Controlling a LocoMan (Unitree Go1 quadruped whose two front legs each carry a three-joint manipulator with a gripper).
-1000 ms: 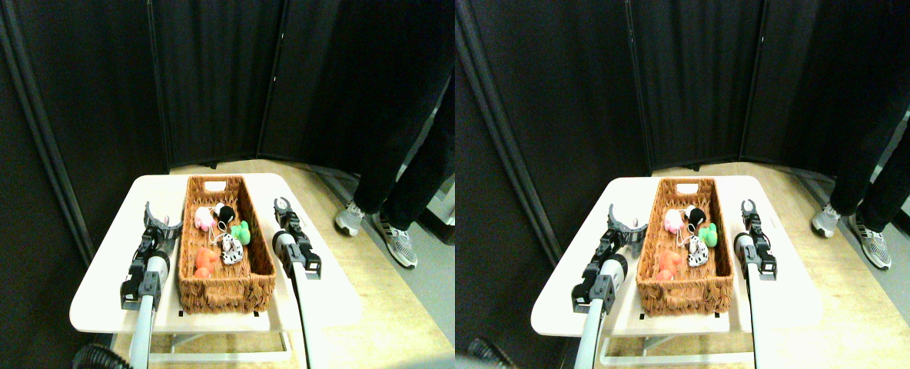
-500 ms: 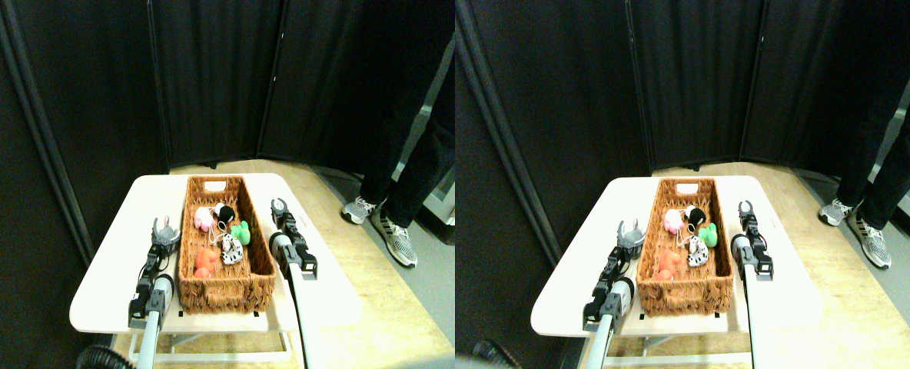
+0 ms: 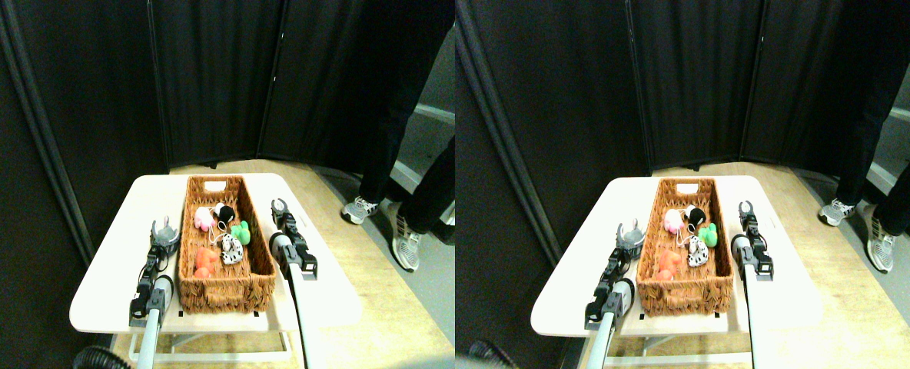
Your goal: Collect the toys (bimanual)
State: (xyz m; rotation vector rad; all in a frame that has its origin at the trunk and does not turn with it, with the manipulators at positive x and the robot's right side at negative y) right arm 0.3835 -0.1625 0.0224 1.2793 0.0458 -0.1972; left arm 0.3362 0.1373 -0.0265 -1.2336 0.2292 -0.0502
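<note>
Two claws [image 3: 165, 228] [image 3: 278, 207] flanking toy-filled basket [image 3: 224, 288]

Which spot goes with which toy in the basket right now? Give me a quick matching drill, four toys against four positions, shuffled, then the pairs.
Toys:
1. pink toy
2. green toy
3. orange toy
4. black toy

Positions inside the wicker basket:
A. nearest the robot, on the left side
B. against the right wall, mid-length
C. far group, on the left
D. far group, just right of the pink one

Pairs: 1-C, 2-B, 3-A, 4-D
</note>
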